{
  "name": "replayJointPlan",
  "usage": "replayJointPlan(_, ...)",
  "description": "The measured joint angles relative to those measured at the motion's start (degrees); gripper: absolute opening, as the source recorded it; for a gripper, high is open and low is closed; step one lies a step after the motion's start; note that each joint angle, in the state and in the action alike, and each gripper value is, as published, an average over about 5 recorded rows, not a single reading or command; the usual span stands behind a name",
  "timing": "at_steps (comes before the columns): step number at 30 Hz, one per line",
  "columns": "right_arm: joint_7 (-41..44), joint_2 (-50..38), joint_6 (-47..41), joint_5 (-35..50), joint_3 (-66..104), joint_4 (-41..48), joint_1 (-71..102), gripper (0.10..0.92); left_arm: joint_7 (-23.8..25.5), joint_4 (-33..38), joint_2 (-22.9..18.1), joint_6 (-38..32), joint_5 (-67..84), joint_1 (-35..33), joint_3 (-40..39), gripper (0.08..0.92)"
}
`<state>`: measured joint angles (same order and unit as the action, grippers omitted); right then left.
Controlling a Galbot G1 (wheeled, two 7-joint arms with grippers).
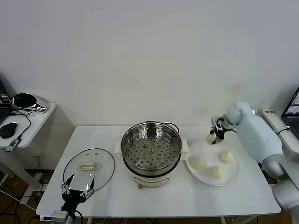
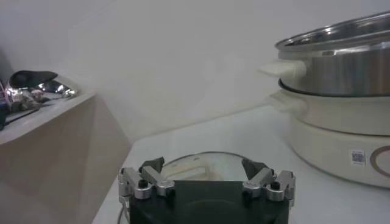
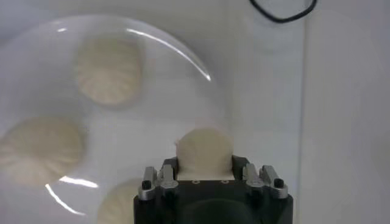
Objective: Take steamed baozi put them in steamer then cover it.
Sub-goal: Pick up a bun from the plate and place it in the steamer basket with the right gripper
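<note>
My right gripper [image 1: 215,136] is shut on one steamed baozi [image 1: 210,138] and holds it above the far edge of the white plate [image 1: 235,173]. In the right wrist view the held baozi [image 3: 204,149] sits between the fingers. Three more baozi [image 1: 196,162] [image 1: 226,157] [image 1: 217,172] lie on the plate [image 3: 170,91]. The steamer [image 1: 151,148] stands open and empty at the table's middle, left of the plate. The glass cover [image 1: 88,166] lies flat on the table at the left. My left gripper [image 1: 77,189] is open and empty just in front of the cover [image 2: 198,163].
A side table [image 1: 28,122] with a mouse and a shiny object stands at the far left. A black cable [image 3: 283,13] lies behind the steamer. A laptop edge [image 1: 294,109] shows at the far right. The steamer's side [image 2: 341,67] rises near the left gripper.
</note>
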<state>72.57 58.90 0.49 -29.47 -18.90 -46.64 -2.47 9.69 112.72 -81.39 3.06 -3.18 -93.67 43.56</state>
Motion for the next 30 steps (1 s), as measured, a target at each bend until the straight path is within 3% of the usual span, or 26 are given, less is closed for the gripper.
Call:
replayJointPlan(7,3.9,3.7,3.1,8.9,-6.2,0.7,-8.0,0.538,-0.4,-0.2,0.3,-0.5,0.5,0.0,0.5,0.823)
replayJointPlan(15,7.3,10.4,19.9,16.3,-10.7,3.2,-12.7,0.543,-0.5,0.2,0.0,-0.7,1.1,-0.2,1.1,0.823)
replayJointPlan(22,7.5,13.8,32.4,14.3,-13.3,0.0,-14.1,0.543,-0.5,0.3,-0.2,-0.7,1.1,-0.6,1.5,0.823)
replayJointPlan(30,6.8,16.3,39.9,8.9,-16.5,-5.7,-15.0,0.543,-0.6,0.2,-0.6,-0.8,0.9,-0.8,1.5,0.823)
